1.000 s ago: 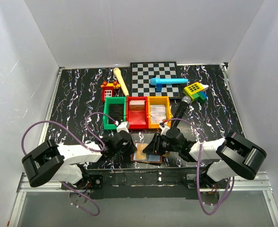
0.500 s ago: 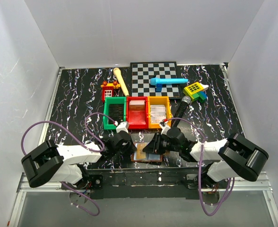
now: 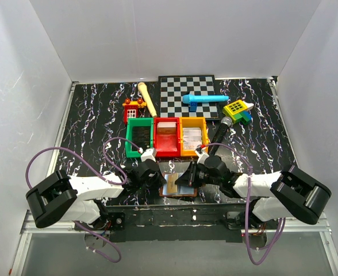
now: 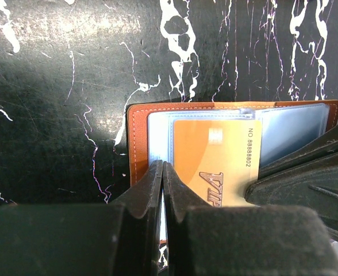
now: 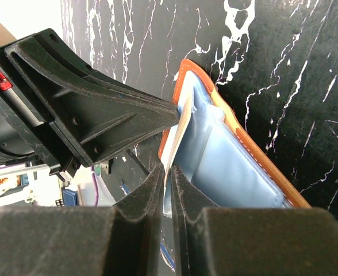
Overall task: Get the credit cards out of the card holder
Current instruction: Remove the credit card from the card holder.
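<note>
The card holder [image 4: 139,135] lies opened flat on the bench [image 3: 94,115] at the near edge. It sits between the two arms and just in front of the red bin [image 3: 166,150]. Its brown cover faces down and the pale blue-grey panels face up. An orange credit card [image 4: 215,164] sits in a clear sleeve on the inner panel.

Handling: the holder is judged light and limp, so it will lift or slide if a card is pulled while it is unrestrained. The sleeve film looks slick and easily creased. The card is thin, stiff and smooth, so grip it by an exposed edge and hold the cover down at the opposite border.

The left pincer [image 4: 162,171] is pressed together at the holder's left border, with a pale layer of the panel apparently between its fingers. The right pincer [image 5: 168,171] is closed on a thin pale leaf standing up from the holder. This leaf is most likely the card's edge, though sleeve film cannot be excluded. The two pincers are about a card's width apart above the holder.
</note>
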Available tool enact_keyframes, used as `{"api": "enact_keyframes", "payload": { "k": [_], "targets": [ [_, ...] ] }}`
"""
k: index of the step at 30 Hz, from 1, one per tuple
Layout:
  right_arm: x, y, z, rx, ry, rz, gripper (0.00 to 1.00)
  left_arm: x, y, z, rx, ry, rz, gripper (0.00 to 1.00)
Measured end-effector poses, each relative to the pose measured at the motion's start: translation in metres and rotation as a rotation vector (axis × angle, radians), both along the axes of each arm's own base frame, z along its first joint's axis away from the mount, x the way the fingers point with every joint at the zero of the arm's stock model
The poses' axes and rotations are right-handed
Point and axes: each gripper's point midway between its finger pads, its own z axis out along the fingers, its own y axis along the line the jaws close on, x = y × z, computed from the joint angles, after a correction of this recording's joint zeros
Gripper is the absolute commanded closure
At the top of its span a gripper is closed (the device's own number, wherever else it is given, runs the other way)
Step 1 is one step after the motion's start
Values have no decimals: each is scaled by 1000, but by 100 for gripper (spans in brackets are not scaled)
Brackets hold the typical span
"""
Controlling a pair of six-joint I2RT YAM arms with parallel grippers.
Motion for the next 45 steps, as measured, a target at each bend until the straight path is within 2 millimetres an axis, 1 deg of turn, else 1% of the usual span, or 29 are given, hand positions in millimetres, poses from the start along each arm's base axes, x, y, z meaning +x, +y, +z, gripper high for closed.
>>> {"api": "enact_keyframes", "payload": {
  "k": [11,17,23,26,36,45],
  "targets": [
    [2,-3,7,8,-16,-16,85,0,0,0,-2,5,9,100],
    [-1,-8,5,-2,-14,-23,83,0,0,0,-4,8,12,100],
    [-1,-8,5,-1,-14,-22,73,0,0,0,-4,8,12,100],
    [-1,-7,5,0,-13,-21,70,0,0,0,-4,7,11,100],
    [-4,-5,-3,-9,8,-2,65,-1,-2,0,2,-8,-25,100],
    [-3,-1,-3,1,18,10,62,-1,-5,0,3,-17,-55,100]
  ]
}}
